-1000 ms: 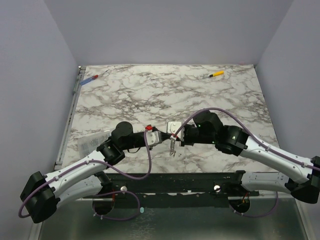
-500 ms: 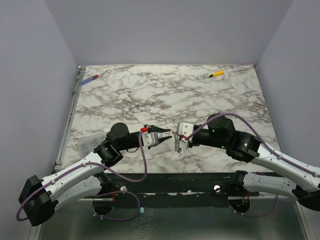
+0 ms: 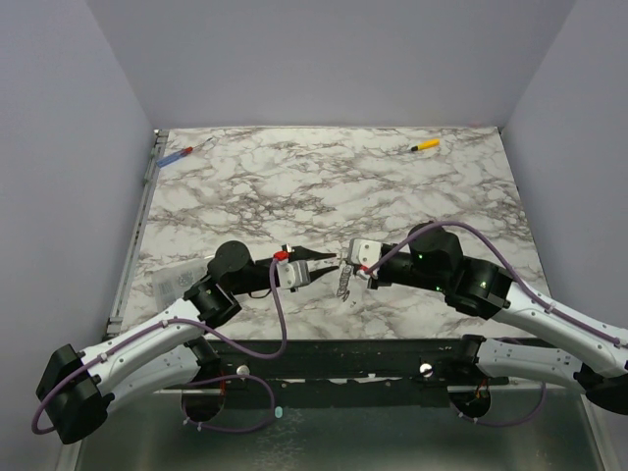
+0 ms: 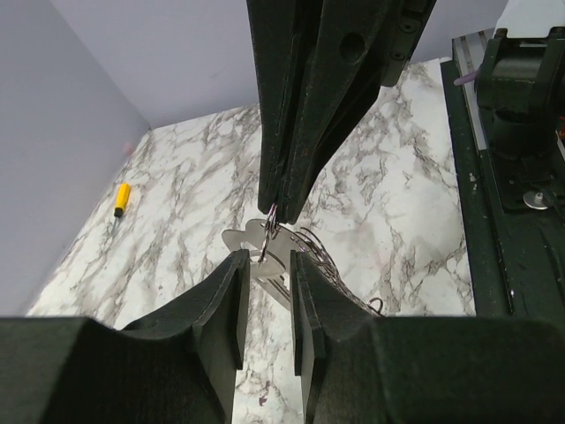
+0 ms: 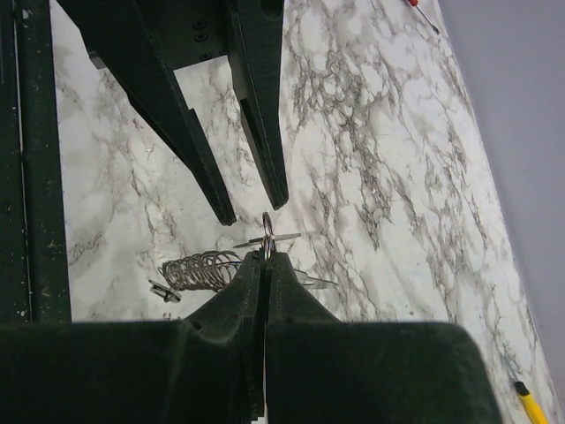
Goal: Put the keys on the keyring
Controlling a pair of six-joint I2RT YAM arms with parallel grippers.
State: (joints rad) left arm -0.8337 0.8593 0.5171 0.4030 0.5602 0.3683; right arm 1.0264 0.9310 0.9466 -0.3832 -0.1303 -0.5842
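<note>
Top external view, from the near edge outward: both arms rise from their bases and bend inward, forearms low over the marble tabletop [image 3: 294, 186], so the two claws meet nose to nose near the middle of its front part. The left claw [image 3: 329, 263] points right with its fingers released, a clear gap between them. The right claw [image 3: 346, 266] points left and is clenched on the keyring [image 5: 267, 228], a thin shiny loop standing edge-on out of its tips.

Below the ring hang the keys [image 3: 342, 284], small flat silver-grey pieces, with a springy wire coil [image 5: 201, 268] trailing beside them. Whether the cluster touches the tabletop I cannot tell.

From the left wrist, one flat key [image 4: 240, 238] sits just beyond the open fingertips, under the pinched ring [image 4: 270, 219].

Well apart, at the far edge, lie a yellow-handled tool [image 3: 425, 146] on the right and a blue-and-red tool [image 3: 179, 155] on the left.
</note>
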